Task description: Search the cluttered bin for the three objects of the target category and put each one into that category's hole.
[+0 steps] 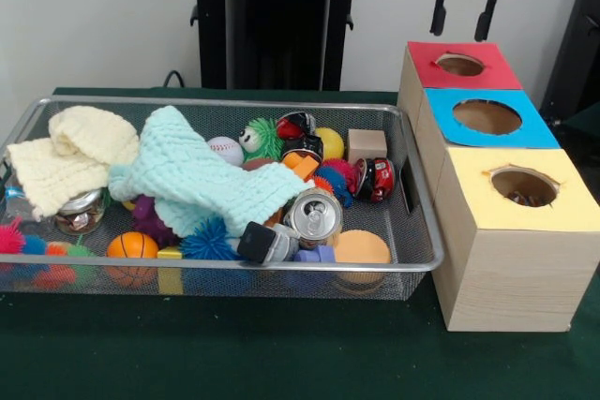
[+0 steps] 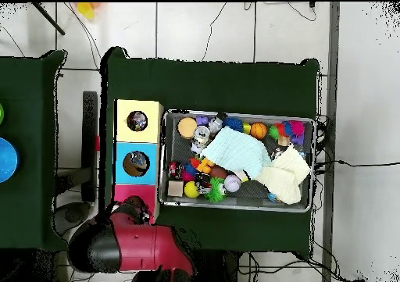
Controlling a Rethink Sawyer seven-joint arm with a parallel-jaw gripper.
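My gripper (image 1: 462, 14) hangs open and empty at the top right, above and behind the red-topped box (image 1: 424, 58). In the overhead view the red arm (image 2: 148, 246) reaches toward that red box (image 2: 125, 193). The wire bin (image 1: 225, 103) holds clutter. A teal cloth (image 1: 197, 180) and a cream cloth (image 1: 75, 152) lie over part of it. Showing are a soda can (image 1: 313, 215), baseball (image 1: 225, 149), small basketball (image 1: 132, 246), green furry toy (image 1: 262, 138), red toy car (image 1: 378, 179), wooden block (image 1: 367, 144) and glass jar (image 1: 80, 213).
Three wooden boxes with round holes stand in a row right of the bin: red, blue (image 1: 534, 133) and yellow (image 1: 572, 203). Something dark lies inside the yellow box's hole. In the overhead view the boxes (image 2: 121, 150) touch the bin's (image 2: 316, 162) left side.
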